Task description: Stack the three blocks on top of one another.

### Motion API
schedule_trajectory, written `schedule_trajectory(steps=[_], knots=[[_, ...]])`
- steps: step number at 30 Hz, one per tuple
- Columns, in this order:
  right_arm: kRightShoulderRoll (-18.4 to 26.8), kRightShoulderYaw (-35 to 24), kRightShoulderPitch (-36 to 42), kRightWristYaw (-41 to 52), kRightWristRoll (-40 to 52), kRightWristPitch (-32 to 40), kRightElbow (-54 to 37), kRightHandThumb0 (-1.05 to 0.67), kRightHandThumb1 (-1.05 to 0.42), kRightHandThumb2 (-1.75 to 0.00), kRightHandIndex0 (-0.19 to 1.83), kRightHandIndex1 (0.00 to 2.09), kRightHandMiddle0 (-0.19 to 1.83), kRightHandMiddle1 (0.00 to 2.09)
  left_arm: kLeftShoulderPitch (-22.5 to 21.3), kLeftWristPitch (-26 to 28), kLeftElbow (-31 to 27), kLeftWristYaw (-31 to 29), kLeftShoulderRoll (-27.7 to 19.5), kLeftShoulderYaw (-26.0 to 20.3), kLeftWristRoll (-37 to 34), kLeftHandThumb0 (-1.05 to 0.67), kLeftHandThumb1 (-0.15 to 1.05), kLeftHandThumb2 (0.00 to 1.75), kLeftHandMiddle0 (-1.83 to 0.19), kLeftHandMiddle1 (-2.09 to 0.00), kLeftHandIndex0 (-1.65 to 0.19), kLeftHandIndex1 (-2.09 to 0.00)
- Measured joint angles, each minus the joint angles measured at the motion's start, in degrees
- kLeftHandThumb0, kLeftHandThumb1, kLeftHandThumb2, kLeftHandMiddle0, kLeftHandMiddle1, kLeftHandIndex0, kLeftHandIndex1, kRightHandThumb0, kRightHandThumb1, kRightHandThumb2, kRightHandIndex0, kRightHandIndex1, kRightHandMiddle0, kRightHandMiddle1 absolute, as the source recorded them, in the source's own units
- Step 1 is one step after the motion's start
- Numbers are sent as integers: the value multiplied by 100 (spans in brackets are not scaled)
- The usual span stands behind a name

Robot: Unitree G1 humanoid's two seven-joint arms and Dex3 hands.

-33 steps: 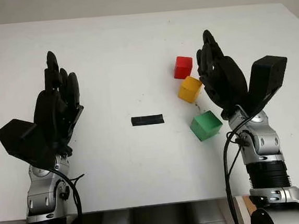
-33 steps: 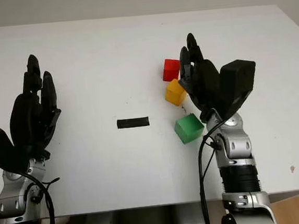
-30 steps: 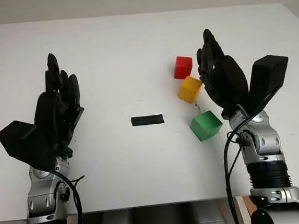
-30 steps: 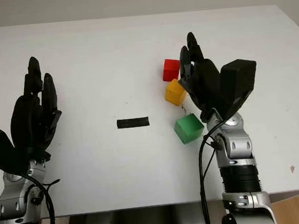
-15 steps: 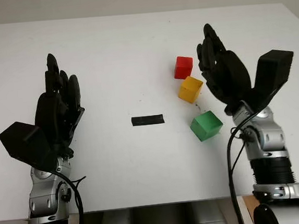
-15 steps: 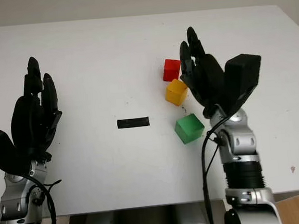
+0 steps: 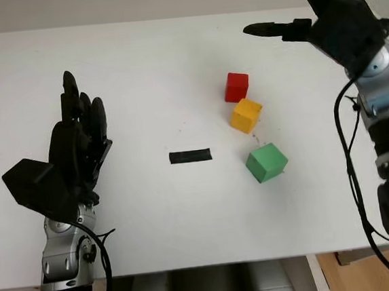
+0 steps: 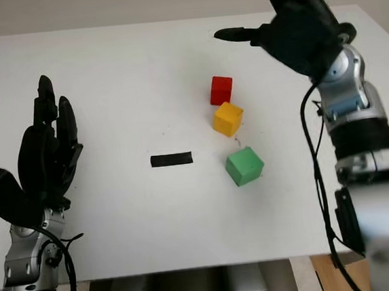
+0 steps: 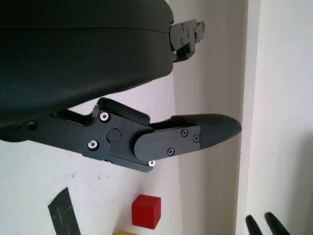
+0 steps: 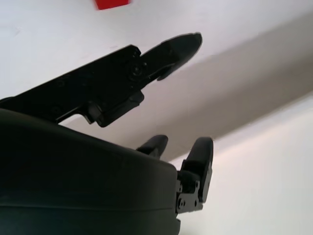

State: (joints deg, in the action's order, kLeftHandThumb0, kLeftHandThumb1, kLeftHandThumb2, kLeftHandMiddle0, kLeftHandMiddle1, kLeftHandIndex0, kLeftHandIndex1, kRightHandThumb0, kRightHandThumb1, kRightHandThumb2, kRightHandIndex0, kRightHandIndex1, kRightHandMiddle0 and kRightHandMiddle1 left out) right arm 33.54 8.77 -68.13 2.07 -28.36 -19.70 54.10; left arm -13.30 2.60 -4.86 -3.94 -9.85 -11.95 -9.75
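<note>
Here, nearest you, the left robot hand (image 7: 78, 138): lower left of the frame, open, holding nothing, well apart from every block and parked.

Next, the black strip (image 7: 190, 156): flat on the white bench (image 7: 139, 62), centre of the frame, between the left robot hand and the blocks.

Green block (image 7: 266, 164): right of centre, lowest of the three, sitting alone on the bench and turned a little askew.

Yellow block (image 7: 246, 115): just above the green one, apart from it, also turned off square.

Red block (image 7: 237, 87): just above the yellow, close at their near corners; you cannot tell whether they touch.

Taken together, the three run in a short line slanting up toward the far edge, none stacked.

Farthest, the right robot hand (image 7: 320, 19): upper right of the frame, raised above the bench, open and gripping nothing. The blocks lie down and to the left of it, red nearest. You should count this hand as the nearer one by far; my judgement is that it must drop toward the row before any grasp.
</note>
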Motion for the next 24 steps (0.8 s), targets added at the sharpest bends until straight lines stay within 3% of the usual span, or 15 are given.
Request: schedule_trajectory(steps=[2, 5, 11, 15, 24], knots=[[-23, 360, -321, -41, -392, 292, 390, -67, -85, -6, 7, 65, 1, 86, 1, 2, -4, 24, 10, -1, 0, -70, 105, 54, 19, 0, 19, -4], [-143, 809, -626, -173, -837, 609, 822, -69, -88, -6, 5, 61, 0, 80, 1, -4, -4, 36, 17, -5, 0, -69, 105, 55, 19, 0, 19, -3], [-485, 1205, -737, -216, -1033, 1009, 1250, -70, -86, -5, 6, 47, 15, 54, 1, -28, -4, -1, 17, -15, -5, -68, 105, 55, 19, 0, 19, -3], [-597, 1372, -755, -230, -1095, 1047, 1382, -72, -85, -5, 17, 52, 17, 54, 2, -27, -4, 8, 19, -17, -5, -68, 105, 54, 19, 0, 18, -4], [-717, 1672, -923, -152, -1203, 1177, 1688, -75, -88, -5, -5, 83, 6, 72, 6, 36, -6, 1, 35, -18, -57, -68, 105, 53, 19, 0, 19, -4]])
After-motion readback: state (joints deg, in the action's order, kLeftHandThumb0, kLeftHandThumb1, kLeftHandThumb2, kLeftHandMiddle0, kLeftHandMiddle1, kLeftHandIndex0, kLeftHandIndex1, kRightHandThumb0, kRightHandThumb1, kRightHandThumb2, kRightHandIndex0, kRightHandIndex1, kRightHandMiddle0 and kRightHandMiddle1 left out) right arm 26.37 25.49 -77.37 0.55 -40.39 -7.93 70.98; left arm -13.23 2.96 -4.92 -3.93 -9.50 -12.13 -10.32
